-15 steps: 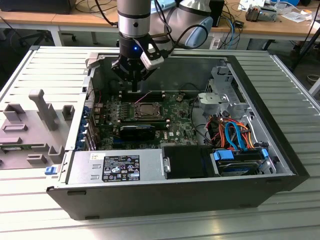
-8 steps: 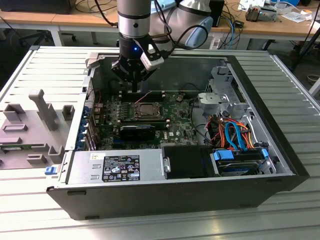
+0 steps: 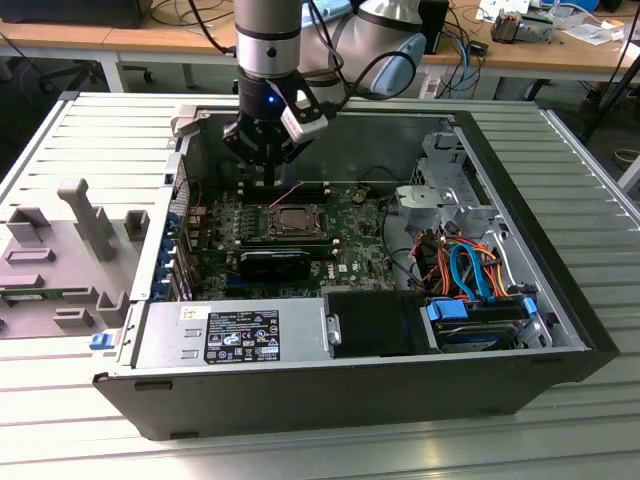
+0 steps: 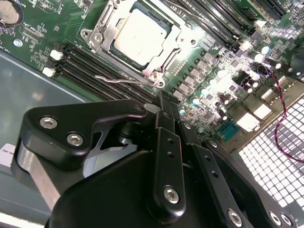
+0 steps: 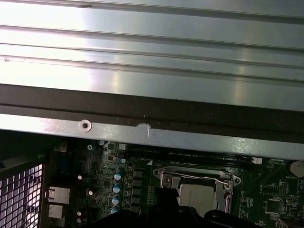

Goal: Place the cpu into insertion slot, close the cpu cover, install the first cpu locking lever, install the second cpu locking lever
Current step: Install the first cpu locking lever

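One cpu [image 4: 142, 31] is what we count, and it already lies flat in the one insertion slot [image 4: 159, 81], silvery top up. One cpu cover [image 4: 178, 35] is folded down around it, its square window framing the chip.

The end effector [image 3: 268, 182] hangs inside the open computer case [image 3: 300, 400], which lies on the ribbed metal tabletop [image 3: 100, 130]. In the exterior view it is just above the motherboard [image 3: 350, 250], on the far side of the socket. The chip therefore sits near it and slightly toward the camera, a little to the exterior view's right. Its fingers look drawn narrow, with the tips close together. We see nothing held between them, and they appear clear of the board.

The relation that matters is with the thin wire locking lever [image 4: 121, 80]. In the second wrist view it lies at the socket edge that faces the end effector [image 4: 160, 99], between the socket and the fingertips. Its long axis slants away from that edge, out over the long black memory slots [image 4: 85, 66] beside it. We cannot tell whether it is hooked down.

The first wrist view shows one wire lever [image 5: 190, 176] across a socket edge beside the chip [image 5: 197, 197]. We cannot say whether it is the same lever, so our sure count is one, possibly two.
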`<state>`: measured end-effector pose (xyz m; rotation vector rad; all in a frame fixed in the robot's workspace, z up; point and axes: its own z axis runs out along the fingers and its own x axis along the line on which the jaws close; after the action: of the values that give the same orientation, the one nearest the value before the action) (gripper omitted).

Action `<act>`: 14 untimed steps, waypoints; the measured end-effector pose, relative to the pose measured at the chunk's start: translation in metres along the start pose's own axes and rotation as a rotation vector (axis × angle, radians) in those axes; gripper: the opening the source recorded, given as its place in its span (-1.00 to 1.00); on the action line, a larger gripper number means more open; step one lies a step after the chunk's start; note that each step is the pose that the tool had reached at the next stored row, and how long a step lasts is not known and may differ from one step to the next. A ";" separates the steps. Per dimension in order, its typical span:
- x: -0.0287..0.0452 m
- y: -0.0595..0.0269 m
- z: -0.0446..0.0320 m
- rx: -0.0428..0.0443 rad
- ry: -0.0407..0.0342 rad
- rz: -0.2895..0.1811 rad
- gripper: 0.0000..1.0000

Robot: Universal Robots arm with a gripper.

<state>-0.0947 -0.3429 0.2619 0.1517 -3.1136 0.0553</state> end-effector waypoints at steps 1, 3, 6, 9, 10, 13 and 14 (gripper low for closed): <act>0.0000 -0.0001 0.0006 0.0000 0.0000 0.000 -0.79; -0.0001 -0.0003 0.0022 -0.0001 -0.0001 0.000 -0.79; -0.0001 -0.0003 0.0033 0.0001 0.0001 0.000 -0.79; -0.0002 -0.0003 0.0040 0.0000 -0.0001 0.000 -0.79; -0.0002 -0.0003 0.0043 -0.0003 -0.0001 0.000 -0.79; -0.0003 -0.0002 0.0049 -0.0018 -0.0001 0.000 -0.79; -0.0003 -0.0002 0.0050 -0.0035 -0.0003 0.000 -0.79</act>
<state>-0.0944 -0.3433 0.2569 0.1519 -3.1138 0.0498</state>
